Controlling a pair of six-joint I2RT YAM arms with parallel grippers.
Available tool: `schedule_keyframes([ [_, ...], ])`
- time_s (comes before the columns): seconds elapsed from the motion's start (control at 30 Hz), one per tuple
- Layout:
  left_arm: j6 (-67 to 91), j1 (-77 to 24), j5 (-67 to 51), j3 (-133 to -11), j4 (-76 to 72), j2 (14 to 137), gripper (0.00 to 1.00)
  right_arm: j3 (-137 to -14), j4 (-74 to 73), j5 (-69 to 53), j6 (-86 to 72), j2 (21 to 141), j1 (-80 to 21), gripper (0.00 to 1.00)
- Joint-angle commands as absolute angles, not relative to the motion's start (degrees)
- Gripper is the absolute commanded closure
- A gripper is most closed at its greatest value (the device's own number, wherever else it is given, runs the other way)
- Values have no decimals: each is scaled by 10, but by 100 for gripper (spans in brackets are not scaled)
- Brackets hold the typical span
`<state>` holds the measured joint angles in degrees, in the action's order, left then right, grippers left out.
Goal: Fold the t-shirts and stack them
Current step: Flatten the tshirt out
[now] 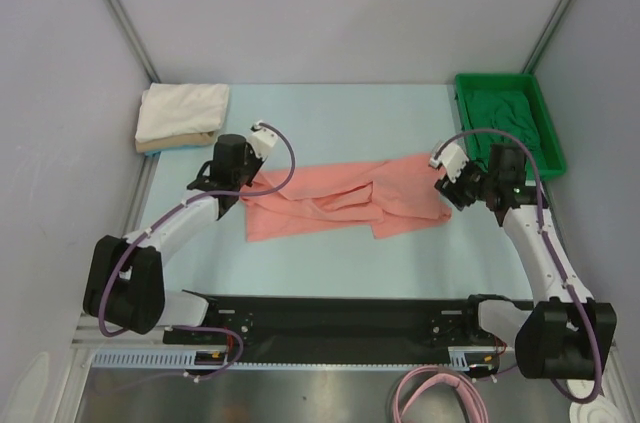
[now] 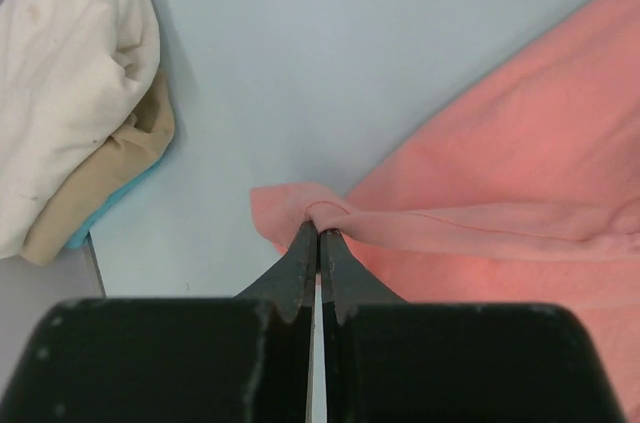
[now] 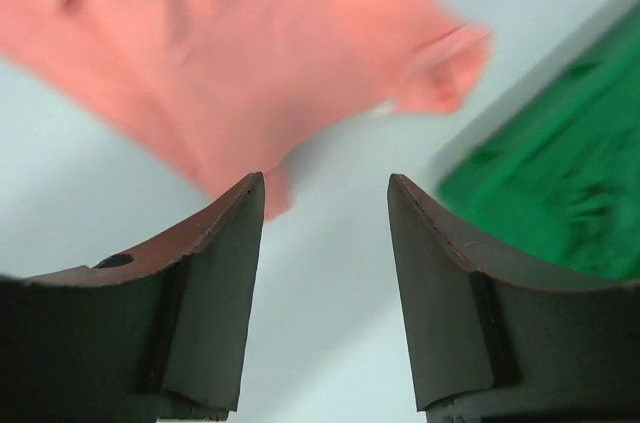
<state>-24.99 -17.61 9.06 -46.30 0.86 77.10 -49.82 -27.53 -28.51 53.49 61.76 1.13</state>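
Observation:
A salmon-pink t-shirt [image 1: 340,198] lies crumpled across the middle of the table. My left gripper [image 1: 243,180] is shut on its left edge, and the left wrist view shows the fingers [image 2: 318,233] pinching a fold of the pink cloth [image 2: 500,183]. My right gripper [image 1: 462,186] is open and empty just right of the shirt's right end; in the right wrist view the pink cloth [image 3: 220,53] lies ahead of the open fingers [image 3: 322,183]. A folded white shirt [image 1: 182,110] rests on a tan one [image 1: 170,143] at the back left. A dark green shirt [image 1: 505,113] lies in the tray.
The bright green plastic tray [image 1: 549,133] stands at the back right, close behind my right gripper. The white and tan pile also shows in the left wrist view [image 2: 70,93]. Grey walls close in the table on three sides.

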Motion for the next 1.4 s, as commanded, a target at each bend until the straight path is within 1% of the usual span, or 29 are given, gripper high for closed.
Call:
schedule_keyframes([
  [0.0, -231, -173, 60, -464, -18, 767, 100, -462, -374, -303, 603, 628, 24, 43],
  [0.23, -231, -173, 57, -460, -16, 766, 99, -482, -403, -332, 589, 716, 27, 47],
  [0.53, -232, -173, 58, -459, -15, 767, 100, -504, -374, -333, 559, 792, 27, 48],
  [0.7, -232, -173, 58, -457, -17, 769, 99, -504, -340, -321, 536, 806, 27, 47],
  [1.23, -231, -173, 60, -459, -10, 763, 100, -526, -335, -316, 518, 861, 26, 47],
  [1.37, -231, -173, 61, -459, -11, 761, 100, -527, -337, -311, 518, 869, 25, 52],
])
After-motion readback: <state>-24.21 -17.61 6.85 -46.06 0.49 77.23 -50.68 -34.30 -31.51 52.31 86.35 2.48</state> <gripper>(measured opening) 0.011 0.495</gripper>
